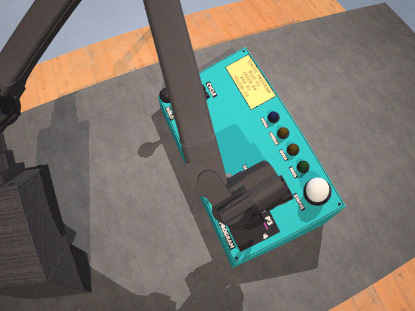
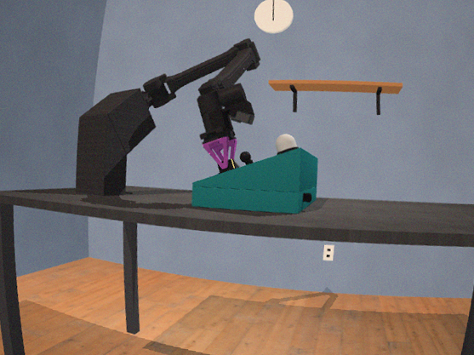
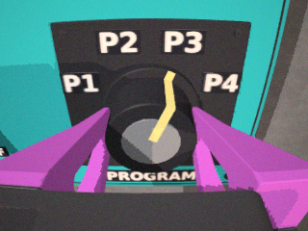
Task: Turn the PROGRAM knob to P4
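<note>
The PROGRAM knob (image 3: pixel 153 130) sits at the low front corner of the teal console (image 1: pixel 254 140), in a black plate (image 3: pixel 77 58) marked P1 to P4. The gripper (image 3: pixel 153 144) comes down on it from above, its purple fingers pressed against the knob's left and right flanks, so the knob is clamped between them. Gripping it across its width likely lets the wrist twist it without pushing the console sideways, which matters since the console stands loose on rubber feet. The yellow pointer (image 3: pixel 166 106) on the knob aims at P3, so one step toward P4, on the knob's right, seems left.

Up the slope from the knob lie the other controls: a white dome button (image 1: pixel 317 190) labelled STATUS closest, then a row of four small round lamps (image 1: pixel 292 149), and a yellow legend card (image 1: pixel 249 85) at the far end. A black ball-topped lever (image 1: pixel 165 94) by the HOLD label stands at the far edge, partly hidden behind the arm (image 1: pixel 181 83). None touches the fingers; the dome button is nearest to the wrist. The console rests on the dark surface (image 2: pixel 400 216), with the arm's base (image 2: pixel 103 151) well apart from the knob.
</note>
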`<state>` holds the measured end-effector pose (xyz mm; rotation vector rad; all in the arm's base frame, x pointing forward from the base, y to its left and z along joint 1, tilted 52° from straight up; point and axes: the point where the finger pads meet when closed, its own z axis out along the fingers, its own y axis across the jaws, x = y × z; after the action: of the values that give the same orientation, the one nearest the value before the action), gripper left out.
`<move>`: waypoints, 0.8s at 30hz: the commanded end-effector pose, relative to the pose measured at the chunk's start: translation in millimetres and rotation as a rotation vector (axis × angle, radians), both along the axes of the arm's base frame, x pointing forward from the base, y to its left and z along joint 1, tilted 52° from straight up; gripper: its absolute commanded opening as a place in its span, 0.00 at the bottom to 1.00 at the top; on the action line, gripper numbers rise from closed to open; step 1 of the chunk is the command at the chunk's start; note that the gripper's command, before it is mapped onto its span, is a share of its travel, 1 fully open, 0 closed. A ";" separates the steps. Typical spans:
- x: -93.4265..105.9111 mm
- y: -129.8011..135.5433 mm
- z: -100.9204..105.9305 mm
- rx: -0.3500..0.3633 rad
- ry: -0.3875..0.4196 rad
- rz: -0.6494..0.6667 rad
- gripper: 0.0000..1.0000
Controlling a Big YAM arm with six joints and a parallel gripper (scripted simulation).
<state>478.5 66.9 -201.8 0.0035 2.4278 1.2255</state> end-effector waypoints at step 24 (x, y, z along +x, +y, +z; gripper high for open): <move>2.8 -14.4 -4.9 0.180 0.366 -0.286 0.00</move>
<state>478.5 66.7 -202.0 0.4259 2.4970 1.3612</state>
